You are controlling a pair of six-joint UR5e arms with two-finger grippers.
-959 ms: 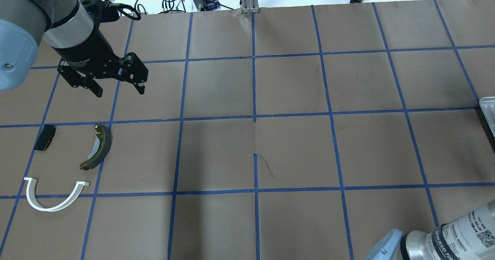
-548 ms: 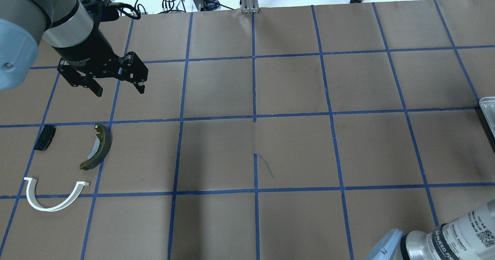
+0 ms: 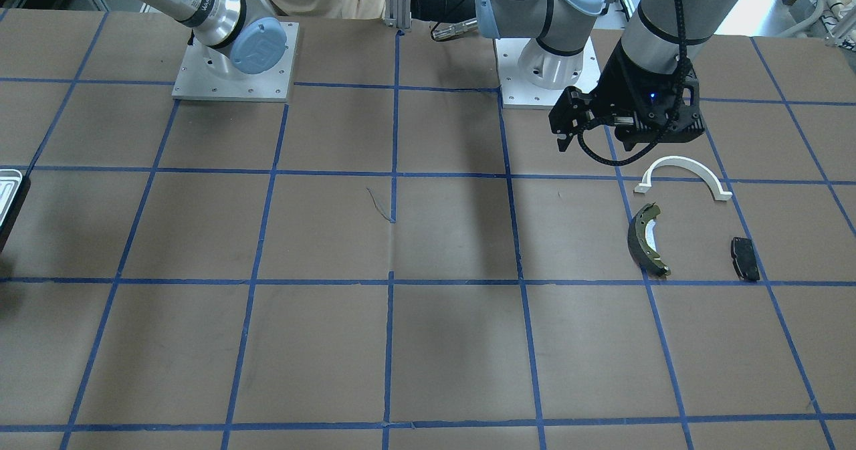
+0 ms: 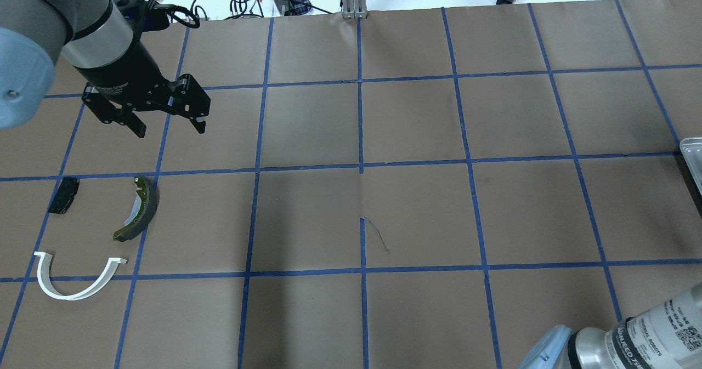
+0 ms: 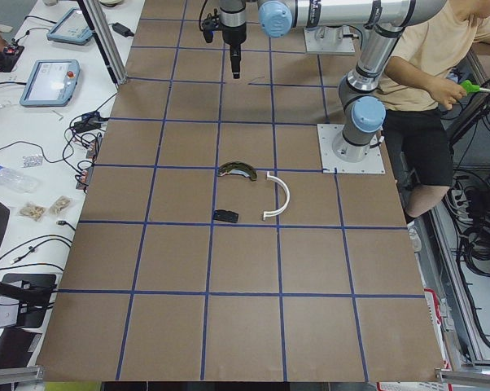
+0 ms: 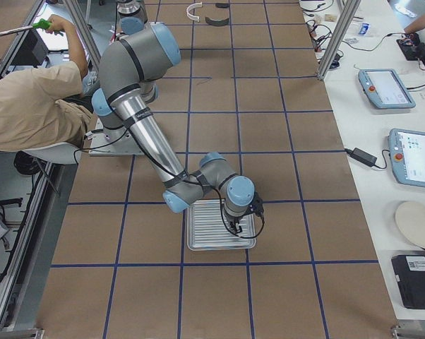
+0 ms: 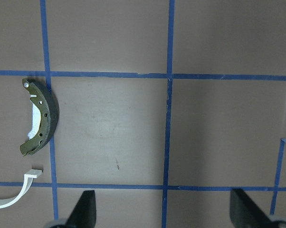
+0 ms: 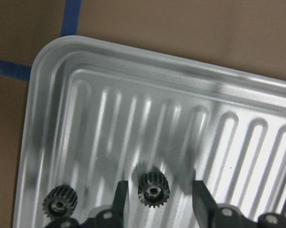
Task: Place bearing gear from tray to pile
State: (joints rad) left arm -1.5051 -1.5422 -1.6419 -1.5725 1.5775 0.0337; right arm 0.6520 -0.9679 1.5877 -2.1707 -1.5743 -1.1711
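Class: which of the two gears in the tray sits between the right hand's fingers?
The gear farther from the tray's rim; the other gear lies outside the right hand's fingers.

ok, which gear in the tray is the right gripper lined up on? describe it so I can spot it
Start at the ribbed silvery tray under the right gripper. Two small dark toothed gears lie near its rounded corner. The target gear sits between the open jaws; the other gear lies outside them, nearer the tray's side rim.

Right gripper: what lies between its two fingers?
A small dark toothed gear, lying untouched on the ridged silvery metal tray; the right wrist view shows it.
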